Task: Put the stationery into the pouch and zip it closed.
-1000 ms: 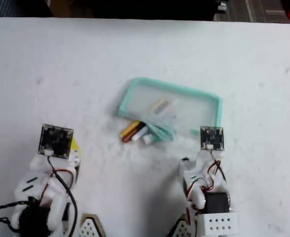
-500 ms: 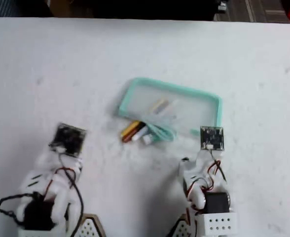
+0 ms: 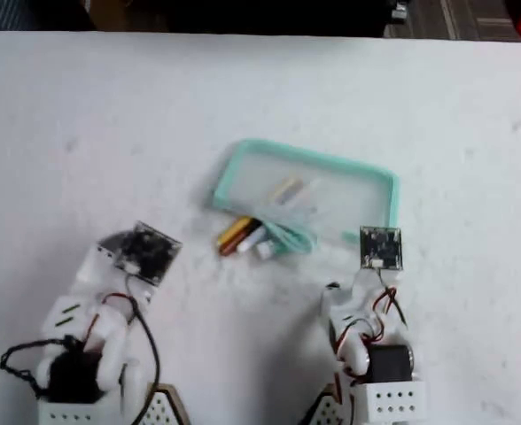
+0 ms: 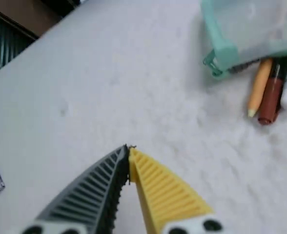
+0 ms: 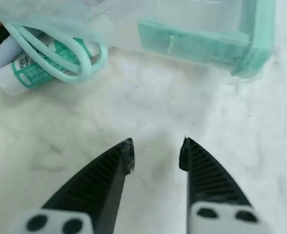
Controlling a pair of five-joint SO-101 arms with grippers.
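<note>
The stationery-loading step is looking only half done: the pouch (image 3: pixel 314 190) is lying flat on the white worktop (image 3: pixel 110 106) with its mouth open, and several items are poking out of that mouth rather than sitting inside. These are a yellow pen (image 4: pixel 258 87), a brown pen, a whitish pen and a glue stick (image 5: pixel 31 73), and a mint cord loop (image 5: pixel 77 53) is lying draped over them. The zip is not yet being closed. The left pincer (image 4: pixel 128 148) is hanging over bare worktop with its grey and yellow fingers pressed tip to tip, holding nothing. The pouch's mint corner and the 3 pen tips are lying ahead of it and off to its yellow finger's side, well apart from the tips. The right pincer (image 5: pixel 156 146) is hovering with a narrow gap between its 2 black fingers, also holding nothing. The pouch's mint edge is lying just ahead of its tips, near but not touching, while the glue stick and cord loop are sitting ahead and toward the left arm's side of it. By my reading, the next move is calling for teamwork: 1 pincer pinning or pinching the pouch near its mouth so it is not sliding, the other nudging the protruding ends fully past the opening, with the cord kept clear of the zip track.
</note>
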